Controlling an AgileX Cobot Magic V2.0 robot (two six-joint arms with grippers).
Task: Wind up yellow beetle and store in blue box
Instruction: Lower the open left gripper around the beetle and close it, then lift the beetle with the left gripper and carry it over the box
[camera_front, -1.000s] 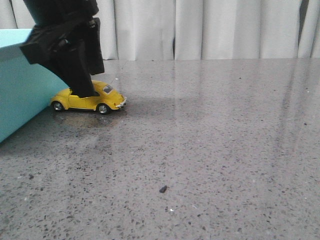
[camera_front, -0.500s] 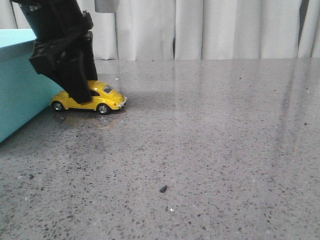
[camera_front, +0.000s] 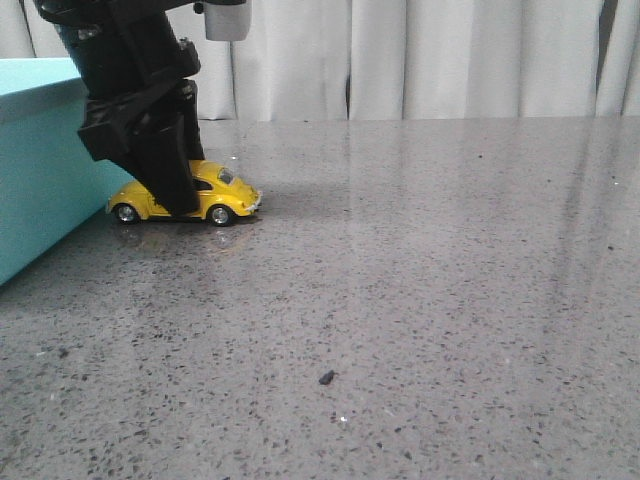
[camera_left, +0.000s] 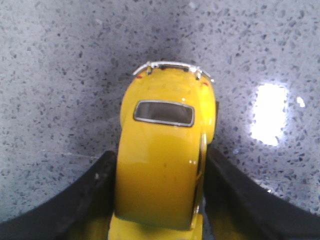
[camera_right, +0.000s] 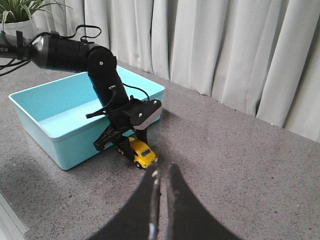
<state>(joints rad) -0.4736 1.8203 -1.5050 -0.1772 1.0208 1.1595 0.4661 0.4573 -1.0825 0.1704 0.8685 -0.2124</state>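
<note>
The yellow beetle (camera_front: 226, 194) stands on its wheels on the grey table, close to the blue box (camera_front: 40, 170) at the left. My left gripper (camera_front: 172, 203) comes down from above and is shut on the beetle's body, its black fingers (camera_left: 95, 192) pressed against both sides of the beetle (camera_left: 162, 150). The right wrist view shows the beetle (camera_right: 143, 153) beside the near corner of the open blue box (camera_right: 50, 131), under my left gripper (camera_right: 127, 137). My right gripper (camera_right: 161, 172) is shut and empty, hovering apart from the car.
A small dark speck (camera_front: 326, 378) lies on the speckled stone table (camera_front: 420, 280). White curtains (camera_front: 450, 60) hang behind the table. A potted plant (camera_right: 20, 10) stands beyond the box. The inside of the box shows nothing in it.
My left gripper has settled lower around the beetle, and car and gripper have shifted a little to the right, away from the box.
</note>
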